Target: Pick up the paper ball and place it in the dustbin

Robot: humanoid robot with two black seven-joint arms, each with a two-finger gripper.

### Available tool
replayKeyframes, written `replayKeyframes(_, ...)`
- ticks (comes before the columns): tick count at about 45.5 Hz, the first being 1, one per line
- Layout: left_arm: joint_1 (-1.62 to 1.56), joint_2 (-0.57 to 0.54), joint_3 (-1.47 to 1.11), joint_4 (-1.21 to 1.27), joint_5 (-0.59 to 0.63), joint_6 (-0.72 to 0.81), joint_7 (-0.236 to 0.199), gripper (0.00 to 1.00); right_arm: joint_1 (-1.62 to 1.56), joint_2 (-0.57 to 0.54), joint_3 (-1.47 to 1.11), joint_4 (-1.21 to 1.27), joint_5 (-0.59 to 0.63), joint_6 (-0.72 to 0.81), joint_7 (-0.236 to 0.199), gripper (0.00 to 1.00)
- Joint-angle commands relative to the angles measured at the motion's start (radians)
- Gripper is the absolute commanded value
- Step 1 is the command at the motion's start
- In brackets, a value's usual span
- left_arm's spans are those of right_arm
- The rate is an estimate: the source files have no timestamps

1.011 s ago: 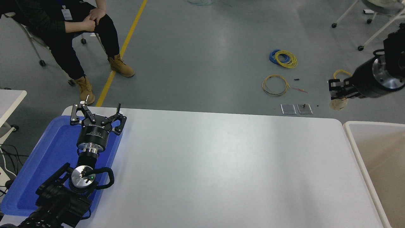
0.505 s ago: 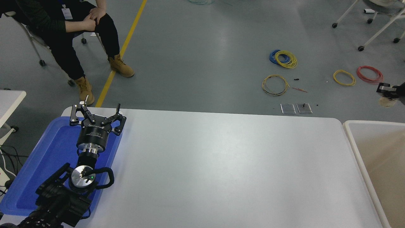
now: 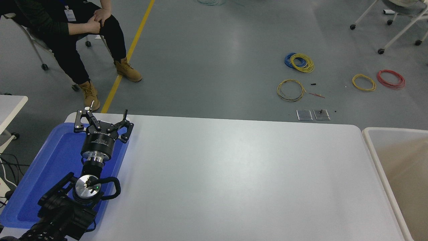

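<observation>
Head view: the right arm and the paper ball it carried a moment ago have left the frame — likely over the dustbin (image 3: 369,147). The left gripper (image 3: 103,121) sits parked above the blue tray (image 3: 50,167), fingers wide; the white bench (image 3: 234,174) shows no ball.

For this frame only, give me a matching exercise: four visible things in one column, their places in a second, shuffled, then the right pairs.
Things:
1. left end effector
2. dustbin
3. blue tray
4. red wire coil

Places:
A. on the grey floor, far right
B. at the table's right end, cut by the picture's edge
C. on the table's left end
D. open, over the tray's far edge

Pairs: 1-D, 2-B, 3-C, 4-A
</observation>
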Motion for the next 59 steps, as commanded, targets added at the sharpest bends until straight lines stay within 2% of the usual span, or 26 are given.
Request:
replayKeyframes(1,0.000,0.000,0.000,0.000,0.000,0.000,0.000,1.00,-0.158,0.045,0.234,-0.105,0.001,-0.079,0.000,0.00)
replayKeyframes(10,0.000,-0.001,0.000,0.000,0.000,0.000,0.000,1.00,-0.258,0.105,0.406,-0.140,0.026,-0.182,0.000,0.00)
replayKeyframes(22,0.000,0.000,0.000,0.000,0.000,0.000,0.000,1.00,-0.347,0.169,0.536,-0.143,0.044,-0.236,0.005,0.00)
replayKeyframes(59,0.000,0.000,0.000,0.000,0.000,0.000,0.000,1.00,-0.438,0.234,0.556,-0.143,0.046,-0.254,0.010,0.00)
